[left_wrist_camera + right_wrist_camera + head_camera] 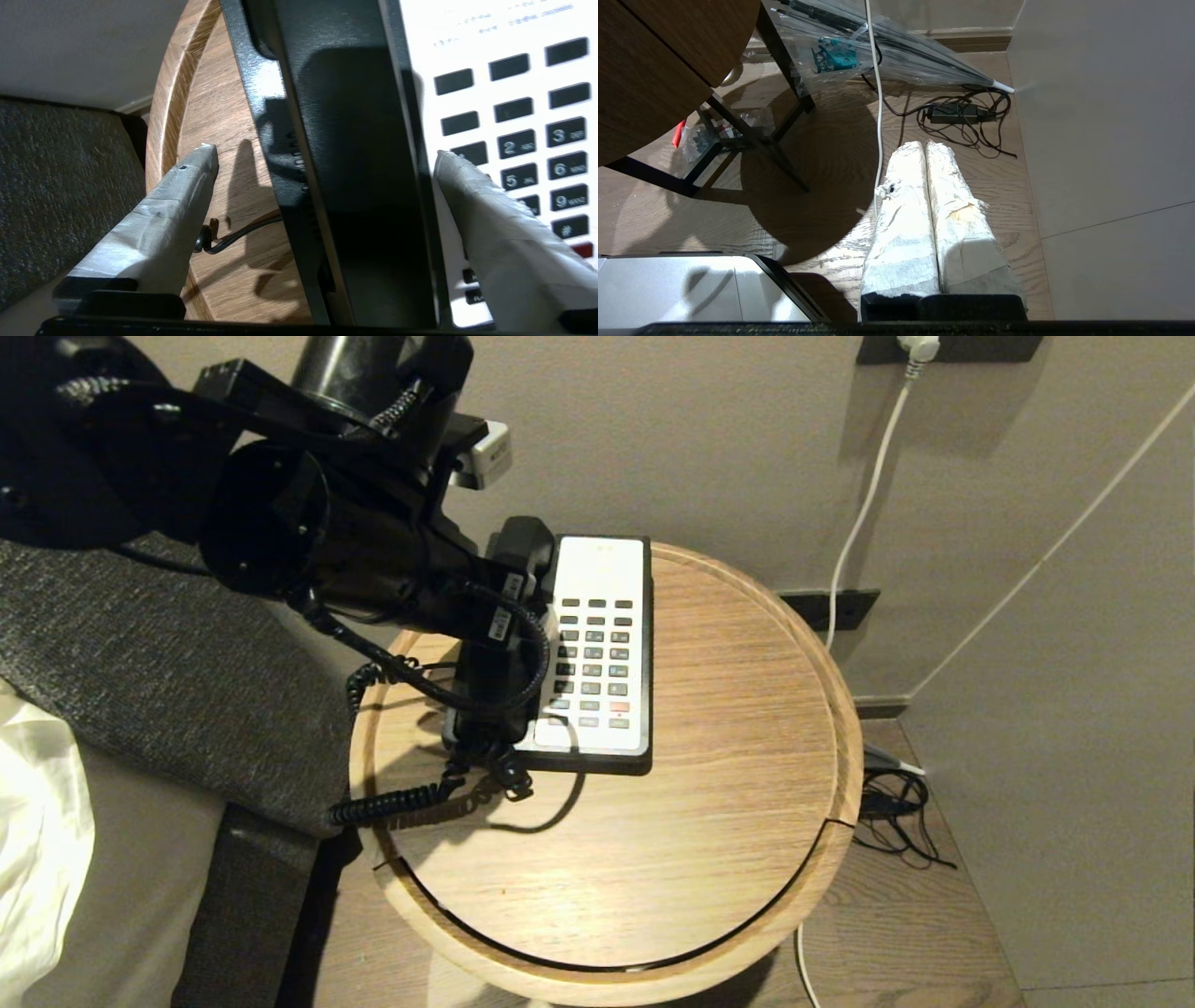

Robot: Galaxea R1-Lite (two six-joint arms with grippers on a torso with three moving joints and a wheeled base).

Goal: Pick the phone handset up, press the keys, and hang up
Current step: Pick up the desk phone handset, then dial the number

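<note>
The black phone handset [523, 543] lies in its cradle on the left side of the black-and-white phone base [602, 574], on a round wooden table [738, 709]. The keys [595, 658] sit in rows on the white faceplate. My left gripper [493, 665] hangs over the middle of the handset and hides most of it. In the left wrist view my left gripper [324, 154] is open, one taped finger [187, 186] over the wood and the other over the keys [532, 140], straddling the handset [355, 140] without touching it. My right gripper [925, 145] is shut and empty, parked over the floor.
The coiled cord [392, 803] trails off the table's left front edge. A dark grey upholstered seat [168, 672] stands close on the left. The wall is just behind the table. Cables [896, 812] and a white cord [878, 116] lie on the floor at the right.
</note>
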